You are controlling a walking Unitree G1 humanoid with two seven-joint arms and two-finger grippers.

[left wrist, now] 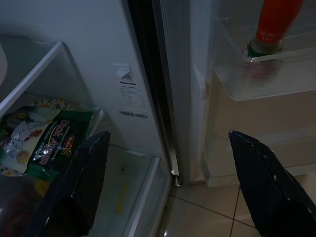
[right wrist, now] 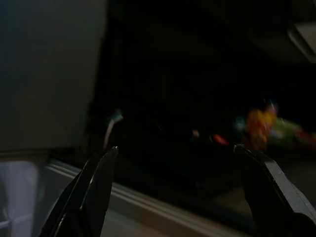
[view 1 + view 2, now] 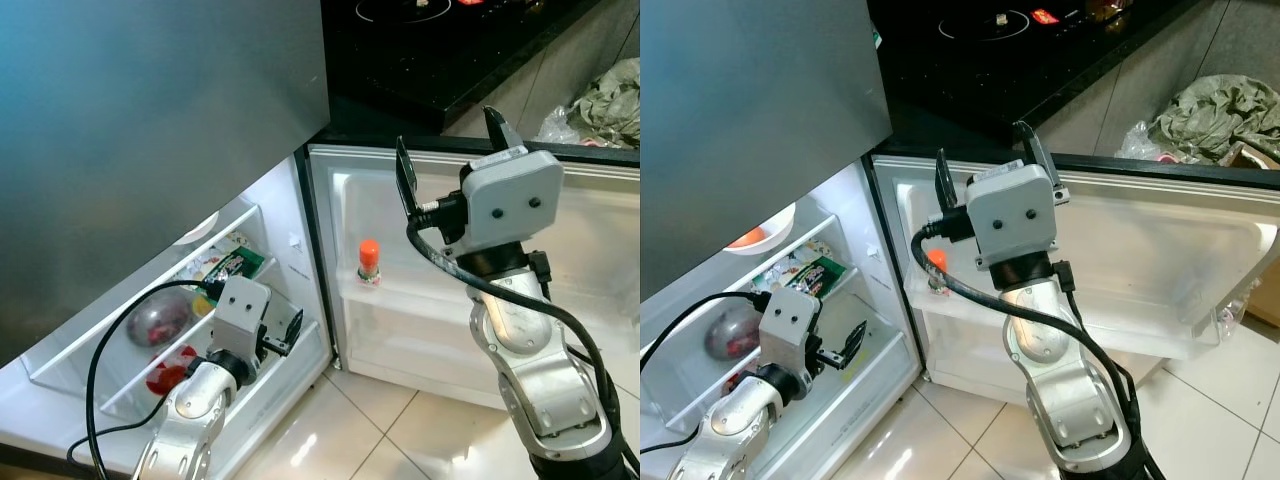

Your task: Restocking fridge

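Inside door shelf (image 3: 420, 300), orange-capped bottle (image 3: 369, 262)

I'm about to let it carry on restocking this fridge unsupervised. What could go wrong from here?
The right gripper, jaws open and empty, is raised near the open door's top edge; a swing could strike it. The orange-capped bottle stands alone on the door shelf and could topple if bumped. The left gripper sits low by the drawer front, which it might catch.

Orange-capped bottle (image 1: 269, 37), top cut off

"Hisense" on the fridge wall sticker (image 1: 129, 93); packet print partly readable
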